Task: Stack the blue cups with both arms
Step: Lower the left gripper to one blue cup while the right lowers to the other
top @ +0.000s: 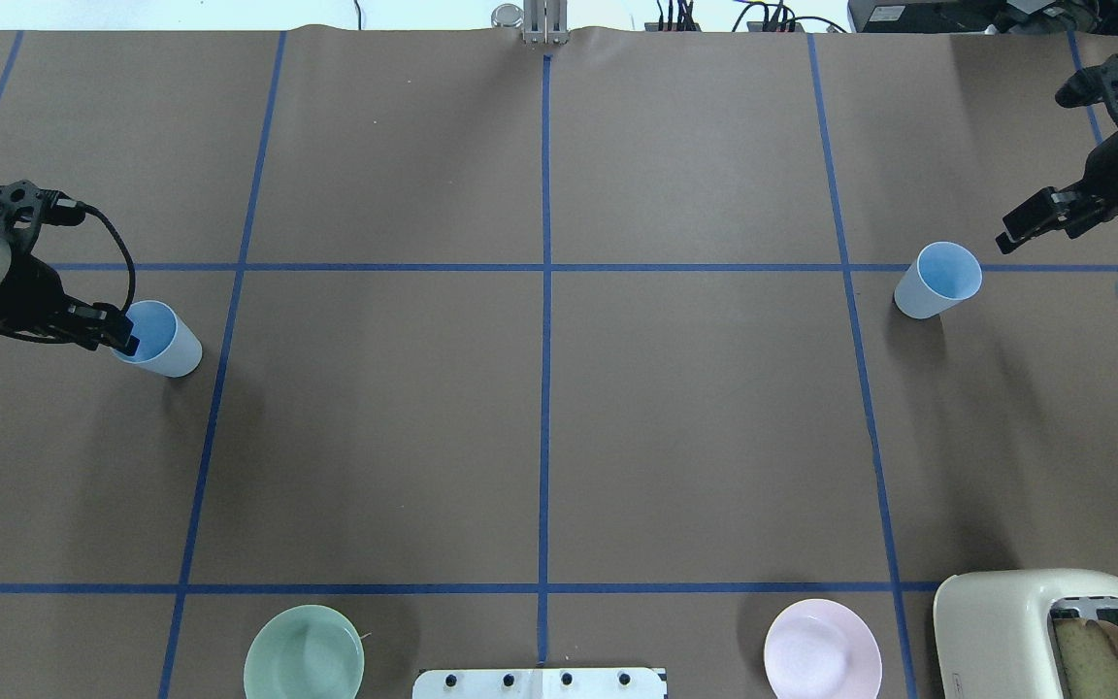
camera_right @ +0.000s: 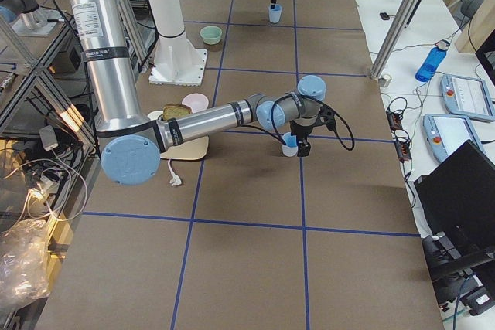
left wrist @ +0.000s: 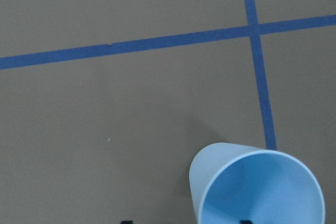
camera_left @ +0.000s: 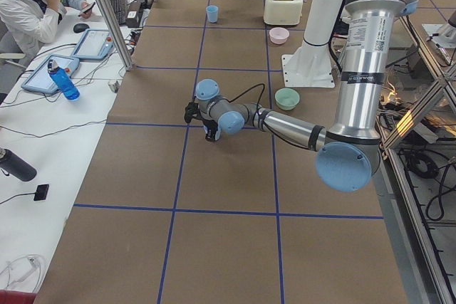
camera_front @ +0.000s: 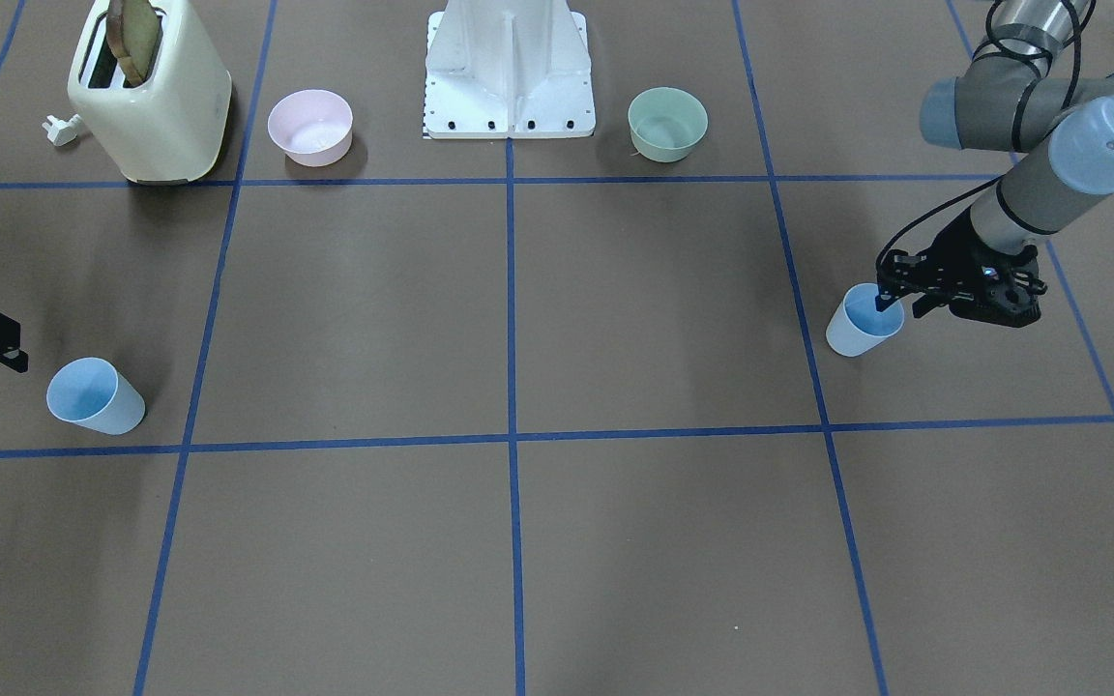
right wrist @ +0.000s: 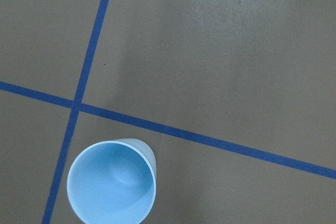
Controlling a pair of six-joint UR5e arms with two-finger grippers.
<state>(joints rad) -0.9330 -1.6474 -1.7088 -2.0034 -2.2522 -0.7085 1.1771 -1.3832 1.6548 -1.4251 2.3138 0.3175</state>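
Two blue cups (top: 163, 342) (top: 937, 282), left gripper (top: 117, 340) spread astride one rim, right gripper's (top: 1020, 228) jaws open, bowls (top: 304, 652) (top: 822, 660), toaster (top: 1005, 621)

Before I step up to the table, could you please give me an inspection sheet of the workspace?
Surface: brown table with a blue tape grid.
Job's things: left cup and right cup, both upright, far apart, not stacked.
Clutter: pink bowl, green bowl, toaster with bread in a slot.
Grippers: left gripper has its jaws open, straddling the left cup's wall; right gripper is open beside the right cup, not touching it.
Cables: black cable loops off the left wrist; the toaster's plug lies loose on the table.
Surroundings: white pedestal; a person seated at the side table.
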